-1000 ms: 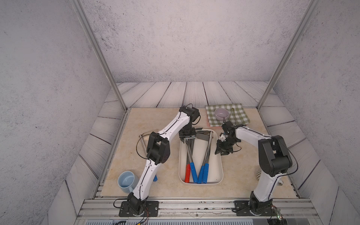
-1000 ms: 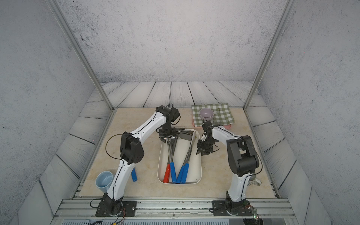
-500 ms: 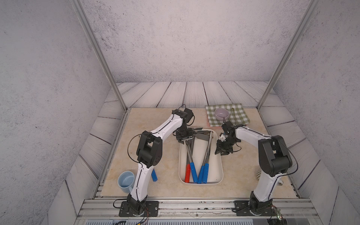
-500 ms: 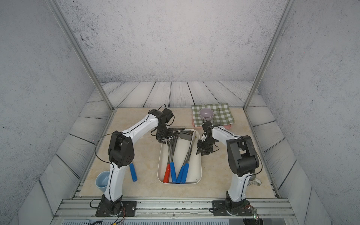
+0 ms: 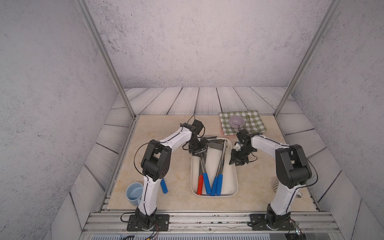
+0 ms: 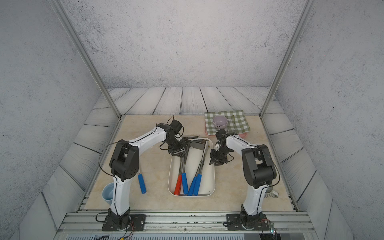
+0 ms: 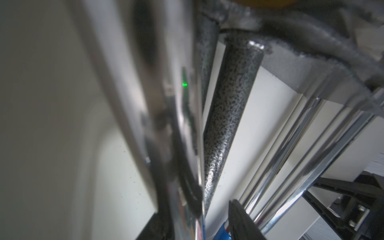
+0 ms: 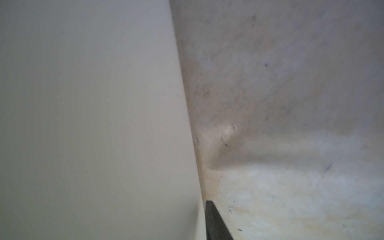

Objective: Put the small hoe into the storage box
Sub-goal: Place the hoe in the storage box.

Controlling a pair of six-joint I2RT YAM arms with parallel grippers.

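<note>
Likely placing: left hand (image 5: 197,150) among tool heads (image 5: 216,146) at box (image 5: 226,188) far end, right hand (image 5: 236,162) beside box rim; grips unreadable. Next: ensure release, lift clear.

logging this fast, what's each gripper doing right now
left gripper: over tools in storage box, cannot tell
right gripper: looks closed on storage box rim

The storage box (image 5: 229,180) sits mid-table (image 5: 176,128), long axis running front to back. Four long-handled tools (image 5: 206,182) lie in it, grips toward the front end and heads at the far end. To its left a further tool (image 5: 164,187) lies on the table, with a cup (image 5: 134,193) at the front-left corner; behind and right of the box, a cloth (image 5: 253,122) carries a bowl (image 5: 236,121).
</note>
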